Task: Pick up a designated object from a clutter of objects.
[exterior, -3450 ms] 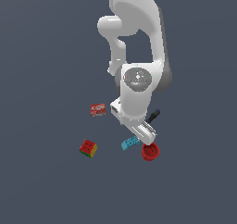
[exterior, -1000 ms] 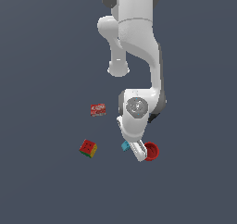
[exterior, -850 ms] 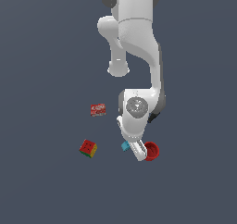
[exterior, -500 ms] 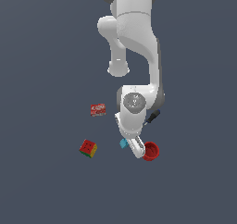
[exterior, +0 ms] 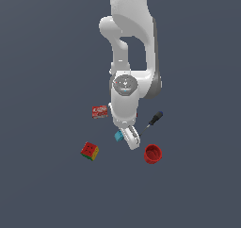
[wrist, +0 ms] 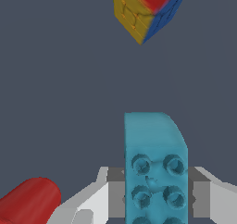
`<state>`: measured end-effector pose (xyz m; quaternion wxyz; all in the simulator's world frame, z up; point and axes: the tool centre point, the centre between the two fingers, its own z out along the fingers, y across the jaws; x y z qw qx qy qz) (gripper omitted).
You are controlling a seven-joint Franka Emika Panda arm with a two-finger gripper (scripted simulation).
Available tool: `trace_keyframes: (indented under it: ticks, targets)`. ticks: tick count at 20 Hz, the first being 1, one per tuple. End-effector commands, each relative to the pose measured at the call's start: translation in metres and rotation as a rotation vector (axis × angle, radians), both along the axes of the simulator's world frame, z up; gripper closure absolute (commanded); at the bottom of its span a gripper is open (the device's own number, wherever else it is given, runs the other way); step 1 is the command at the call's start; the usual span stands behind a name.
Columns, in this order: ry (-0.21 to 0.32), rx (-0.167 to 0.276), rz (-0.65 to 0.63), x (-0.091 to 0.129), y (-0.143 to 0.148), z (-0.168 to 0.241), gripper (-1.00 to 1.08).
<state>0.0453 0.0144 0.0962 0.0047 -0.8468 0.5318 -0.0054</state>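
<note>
Raised since earlier: gripper [wrist: 155,200] clamps cyan brick [wrist: 152,165]; open floor toward multicoloured cube [wrist: 146,10].

In the exterior view, the brick [exterior: 118,136] is placed between the fingers of the claw [exterior: 126,138]. The cube [exterior: 89,150] is found toward this view's left, the cup [exterior: 153,153] toward its right. The packet [exterior: 99,111] and the screwdriver [exterior: 154,119] are located higher in the view.

Flat, even simulator light; soft, low-resolution renders without shadows.
</note>
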Motion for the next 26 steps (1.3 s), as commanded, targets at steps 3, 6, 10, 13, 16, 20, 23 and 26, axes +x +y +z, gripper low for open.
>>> trace_keyframes:
  ticks: [3, 6, 10, 13, 16, 20, 23, 26]
  targets:
    - [0.000, 0.001, 0.000, -0.019, -0.023, 0.035, 1.08]
    - [0.002, 0.002, 0.000, -0.032, -0.038, 0.058, 1.08]
    - [0.003, 0.003, 0.001, -0.049, -0.060, 0.091, 1.08]
    - [0.005, 0.003, 0.001, -0.063, -0.077, 0.116, 1.08]
    - [0.007, 0.002, 0.002, -0.076, -0.095, 0.143, 1.08]
    - [0.009, 0.001, 0.002, -0.095, -0.120, 0.180, 1.08]
    - [0.010, 0.001, 0.003, -0.107, -0.137, 0.206, 1.08]
    - [0.011, 0.000, 0.003, -0.118, -0.152, 0.229, 1.08]
